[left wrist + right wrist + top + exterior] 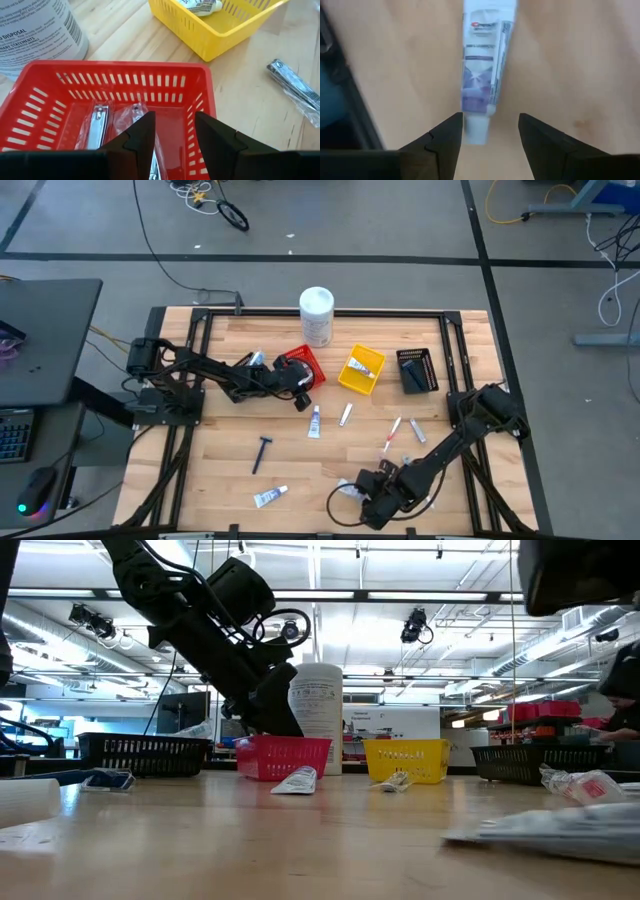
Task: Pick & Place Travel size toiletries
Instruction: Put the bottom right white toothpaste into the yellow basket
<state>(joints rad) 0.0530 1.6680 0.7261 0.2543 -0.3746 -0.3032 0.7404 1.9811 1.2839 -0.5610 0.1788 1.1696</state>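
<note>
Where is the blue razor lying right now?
From above, the blue razor lies flat on the wooden table, on the left arm's side toward the near edge, between a toothpaste tube farther in and another small tube nearer the edge.

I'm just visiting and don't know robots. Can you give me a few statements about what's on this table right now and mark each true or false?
1. The left tool is over the red bin. True.
2. The red bin is empty. False: wrapped nail clippers lie in it.
3. The right tool is open, with a toothpaste tube lying just ahead of it. True.
4. The white canister lies on its side. False: it stands upright.
5. The yellow bin sits left of the red bin. False: on its right, seen from above.
</note>
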